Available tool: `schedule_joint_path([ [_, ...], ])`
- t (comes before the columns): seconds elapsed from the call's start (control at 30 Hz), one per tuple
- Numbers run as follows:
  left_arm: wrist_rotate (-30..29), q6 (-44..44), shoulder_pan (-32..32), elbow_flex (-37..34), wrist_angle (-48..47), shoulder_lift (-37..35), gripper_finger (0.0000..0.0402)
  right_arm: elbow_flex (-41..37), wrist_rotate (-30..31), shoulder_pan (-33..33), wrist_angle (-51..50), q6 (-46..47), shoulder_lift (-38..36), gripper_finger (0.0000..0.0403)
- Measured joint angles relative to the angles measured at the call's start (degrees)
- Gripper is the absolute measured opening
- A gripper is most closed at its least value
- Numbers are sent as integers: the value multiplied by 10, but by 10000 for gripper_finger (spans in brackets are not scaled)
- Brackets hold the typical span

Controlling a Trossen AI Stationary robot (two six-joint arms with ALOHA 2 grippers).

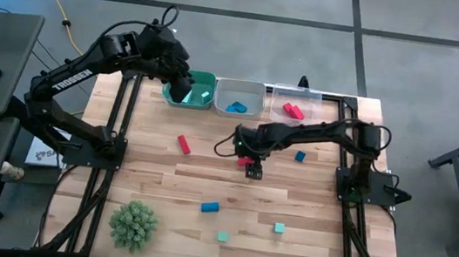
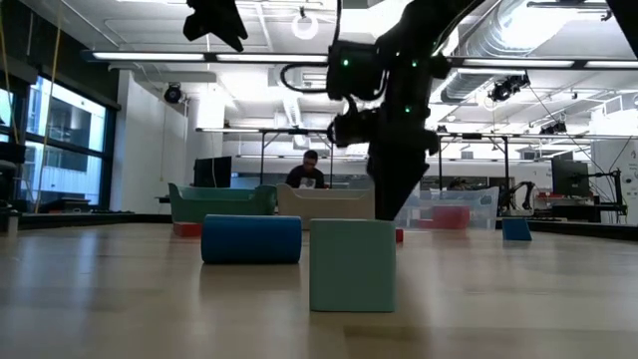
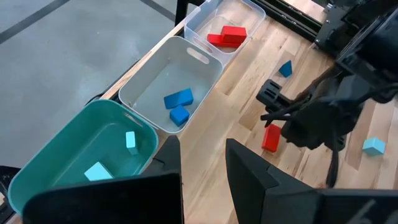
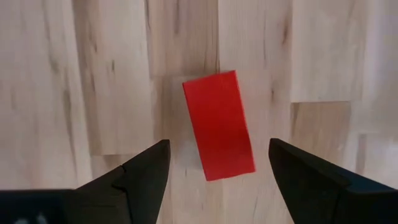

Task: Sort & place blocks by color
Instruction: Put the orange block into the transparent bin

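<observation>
Near the middle of the counter (image 1: pixel 306 217), my right gripper (image 4: pixel 217 171) hangs directly over a red bar (image 4: pixel 218 125), fingers spread wide on either side of it and nothing between them yet. I judge this the approach stage of picking up that red piece, which belongs in the clear bin (image 1: pixel 296 104) at the far edge where other red blocks (image 3: pixel 227 35) already lie.

In the right wrist view the bar lies flat with its long axis running nearly away from the camera, tipped slightly off that line, so the fingers straddle its narrow width. That suits a grasp; I'd drop straight down, perhaps with a small wrist twist to square up, then close.

My left gripper (image 3: pixel 202 165) waits above the teal bin (image 1: pixel 206 81), jaws parted and empty. Teal blocks (image 3: pixel 96 171) sit in that bin, and blue ones (image 3: pixel 178 98) in the middle bin (image 1: pixel 260 89).
</observation>
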Motion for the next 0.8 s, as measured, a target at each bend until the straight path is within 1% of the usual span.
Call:
schedule_joint_path([
  [0.4,-2,1,0,0,0,0,51,0,37,3,8,1,28,263],
  [0.47,-2,1,0,0,0,0,51,0,39,6,8,1,29,259],
  [0.53,-2,1,0,0,0,0,51,0,38,8,8,1,29,245],
  [0.6,-2,1,0,0,0,0,51,0,35,11,8,1,29,222],
  [0.73,-2,1,0,0,0,0,51,0,15,14,7,1,29,165],
  [0.8,-2,1,0,0,0,0,51,0,13,15,7,17,29,136],
])
